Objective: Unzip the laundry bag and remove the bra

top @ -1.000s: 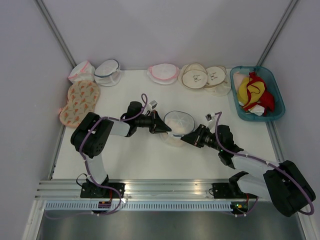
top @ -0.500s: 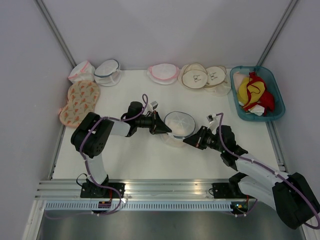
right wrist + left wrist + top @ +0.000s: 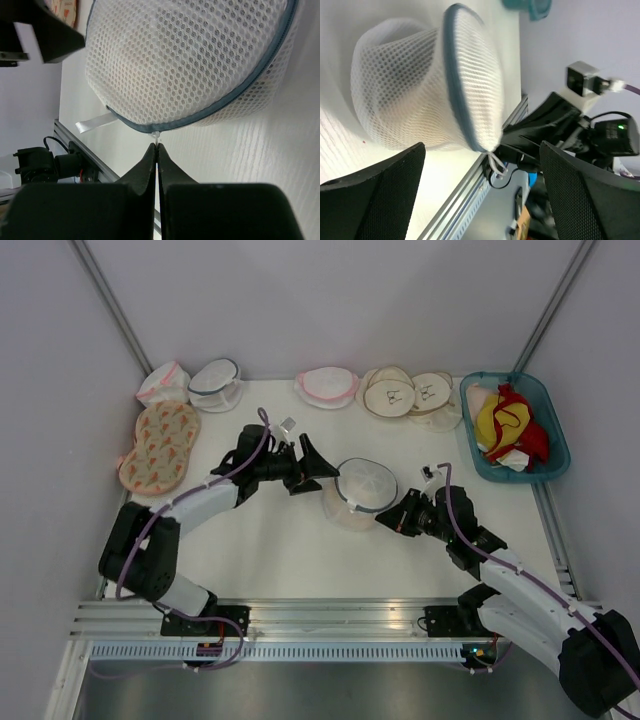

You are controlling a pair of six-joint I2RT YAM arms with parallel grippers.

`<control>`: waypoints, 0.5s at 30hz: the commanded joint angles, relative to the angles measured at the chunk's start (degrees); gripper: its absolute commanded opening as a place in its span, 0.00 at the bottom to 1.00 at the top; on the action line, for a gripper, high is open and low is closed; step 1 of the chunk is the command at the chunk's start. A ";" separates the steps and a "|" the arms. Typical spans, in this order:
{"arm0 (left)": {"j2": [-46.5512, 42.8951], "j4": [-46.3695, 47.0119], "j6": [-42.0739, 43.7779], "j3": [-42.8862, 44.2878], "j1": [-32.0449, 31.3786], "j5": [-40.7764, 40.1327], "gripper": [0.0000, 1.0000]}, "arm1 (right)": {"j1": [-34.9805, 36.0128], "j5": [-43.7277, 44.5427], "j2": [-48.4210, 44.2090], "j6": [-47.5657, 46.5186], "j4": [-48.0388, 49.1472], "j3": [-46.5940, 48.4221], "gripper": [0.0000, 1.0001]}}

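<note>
Mesh bag [image 3: 365, 485] sits mid-table, zip shut, bra [image 3: 150, 80] inside. My left claw [image 3: 320, 470] has just sprung apart and let go; my right claw [image 3: 383, 519], pinched together on the zip pull [image 3: 157, 135], looks set to unzip.

My left arm [image 3: 205, 502] and right arm [image 3: 505, 562] have white shells between black joints. A thin purple cable [image 3: 266, 427] runs along each one. The fingers [image 3: 375, 200] are black, with a fine dotted texture.

The laundry bag [image 3: 200, 65] is white mesh cloth with smooth blue-grey trim; the table [image 3: 270, 540] is matt white, the near rail [image 3: 320, 615] ribbed metal, the basket [image 3: 520, 476] glossy plastic
</note>
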 commanded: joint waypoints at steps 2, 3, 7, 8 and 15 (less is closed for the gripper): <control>-15.99 -4.49 -3.94 -5.84 -1.87 -8.93 1.00 | 0.00 0.62 0.43 -0.93 -0.90 2.01 0.00; -17.87 -4.76 -4.74 -6.72 -5.19 -9.55 1.00 | 0.00 0.27 0.60 -0.75 -0.37 2.01 0.01; -21.66 -5.64 -9.13 -11.02 -14.26 -13.15 1.00 | 0.00 -1.67 2.09 0.91 3.14 1.75 0.01; -21.93 -5.55 -11.14 -11.91 -15.32 -13.77 0.99 | 0.00 -2.28 2.36 1.27 5.06 1.66 0.00; -18.78 1.92 -16.44 -16.32 -19.90 -18.60 0.99 | 0.00 -9.75 5.00 8.38 18.96 -1.77 0.00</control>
